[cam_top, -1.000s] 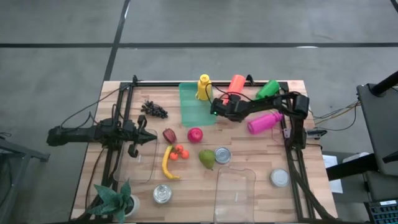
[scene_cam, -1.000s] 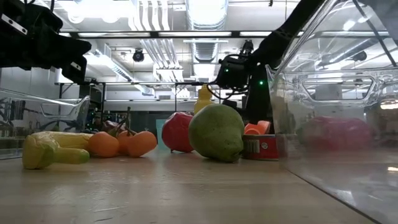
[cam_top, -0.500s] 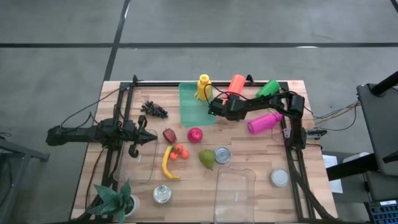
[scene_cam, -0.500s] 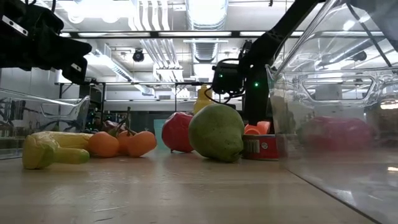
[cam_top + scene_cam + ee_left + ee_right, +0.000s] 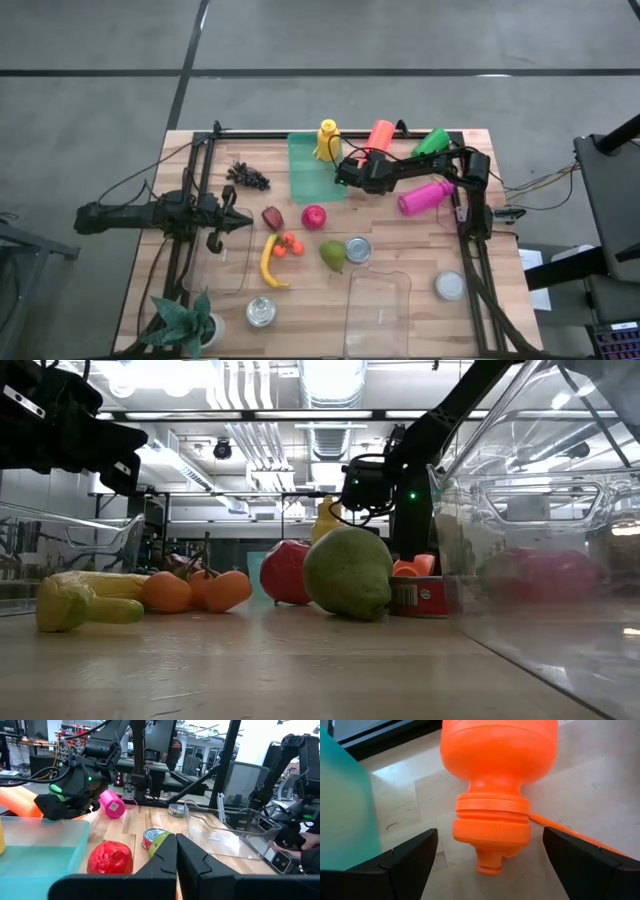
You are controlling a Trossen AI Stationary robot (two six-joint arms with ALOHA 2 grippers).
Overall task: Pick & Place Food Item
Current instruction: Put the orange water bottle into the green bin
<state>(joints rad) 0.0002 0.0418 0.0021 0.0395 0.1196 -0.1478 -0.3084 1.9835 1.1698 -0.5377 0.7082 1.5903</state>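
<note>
The food lies mid-table: a red apple [image 5: 314, 216], a green pear [image 5: 332, 255], a banana [image 5: 268, 262], small tomatoes [image 5: 289, 244], a dark red fruit [image 5: 272, 217] and grapes [image 5: 248, 176]. No gripper touches any of it. My right gripper [image 5: 352, 166] hangs open near the far edge, slanting down beside the teal tray [image 5: 312, 168]. Its fingers [image 5: 405, 860] stand on either side of the cap end [image 5: 492, 827] of an orange bottle [image 5: 380, 134] lying on the table, apart from it. My left gripper [image 5: 176, 855] waits shut at the table's left [image 5: 245, 222].
A yellow bottle [image 5: 328, 140] stands beside the teal tray at the far edge, and a green bottle [image 5: 431, 143] and pink bottle [image 5: 425, 196] lie toward the far right. A tin can [image 5: 357, 250], two clear containers [image 5: 378, 310] [image 5: 222, 262], two jars [image 5: 262, 311] [image 5: 450, 286] and a plant [image 5: 185, 322] fill the near half.
My right gripper has edged slightly toward the table's left edge, staying open over the orange bottle's cap end. Nothing on the table has moved.
</note>
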